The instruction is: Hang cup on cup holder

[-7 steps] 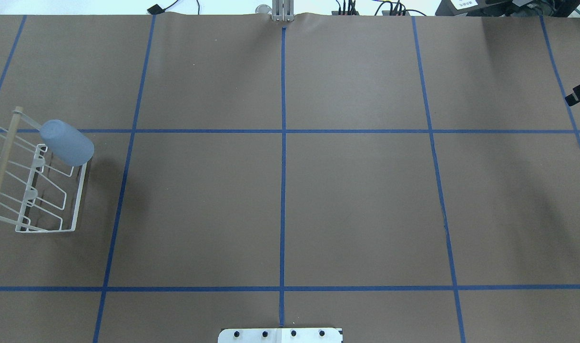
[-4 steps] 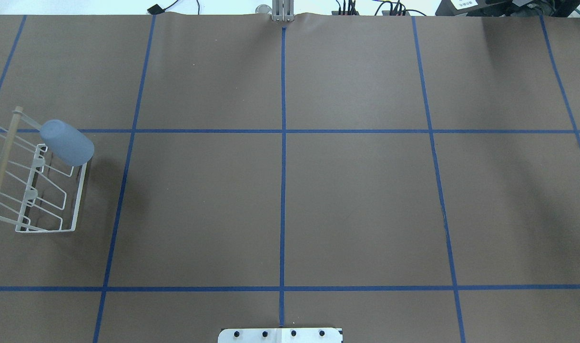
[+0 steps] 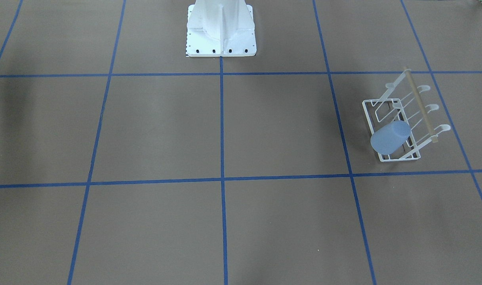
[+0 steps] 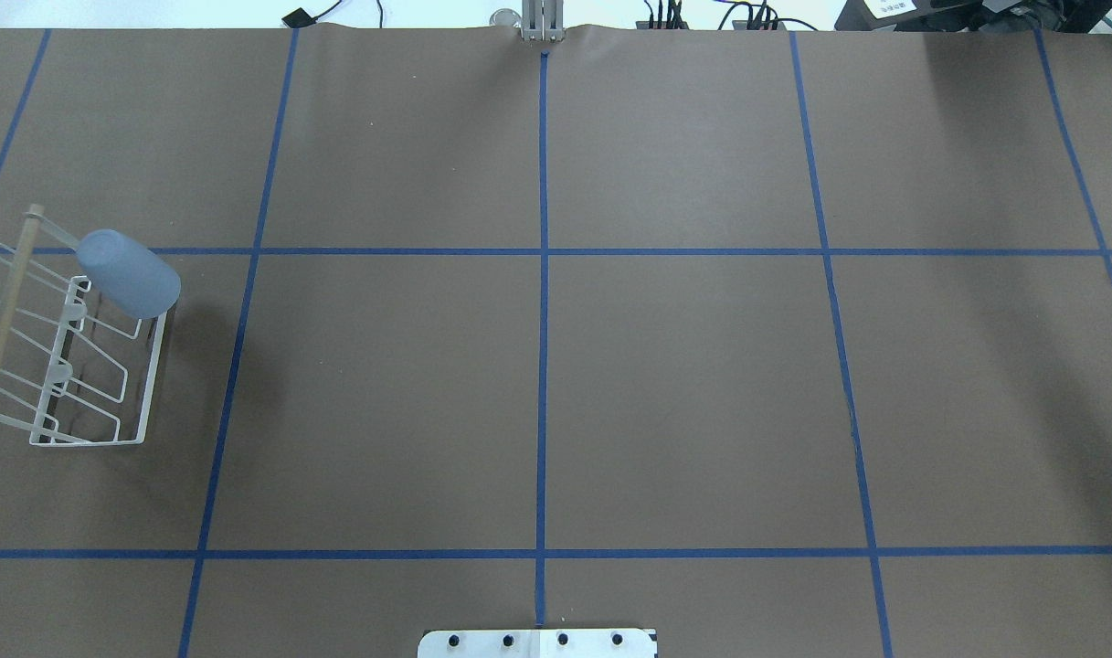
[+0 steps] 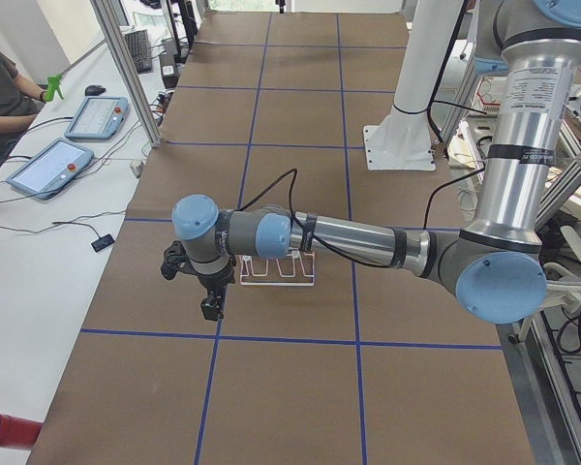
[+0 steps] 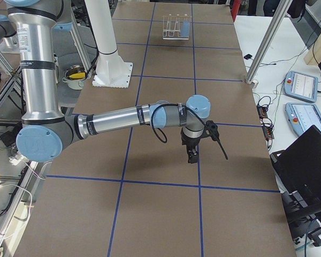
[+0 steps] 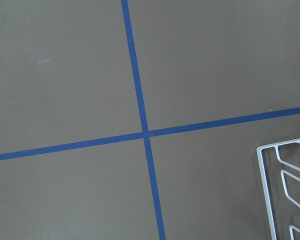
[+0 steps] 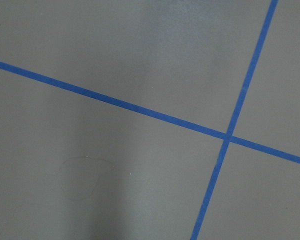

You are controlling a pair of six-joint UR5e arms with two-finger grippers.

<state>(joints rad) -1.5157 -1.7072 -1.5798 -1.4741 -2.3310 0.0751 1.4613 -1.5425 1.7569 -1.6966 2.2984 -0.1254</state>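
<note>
Since a second earlier, the right gripper (image 6: 192,156) had slid out past the right edge of the overhead view, where its dark tip had shown. The cup (image 4: 128,272) and the cup holder (image 4: 153,379) had not shifted.

Nearest the robot, the white base plate (image 4: 537,642) sat at the edge of the brown tabletop (image 4: 683,393), which was crossed by blue tape lines (image 4: 543,366). Farther out, on the robot's left, the cup holder stood on the tabletop with its wooden rod (image 3: 423,109) along the top. At the holder's far end the cup hung tilted on a prong, narrow end up toward the rod and wide end down toward the base rim.

In the left side view the left gripper (image 5: 210,305) pointed down over the tabletop, just beside the holder on its outer side and apart from it. Its wrist camera saw a tape crossing and one corner of the white wire base. In the right side view the right gripper pointed down near another tape crossing, well apart from the holder at the table's far end.

Both grippers appeared only in those side views, so how far either pair of jaws stood apart could not be told, but both held nothing.
</note>
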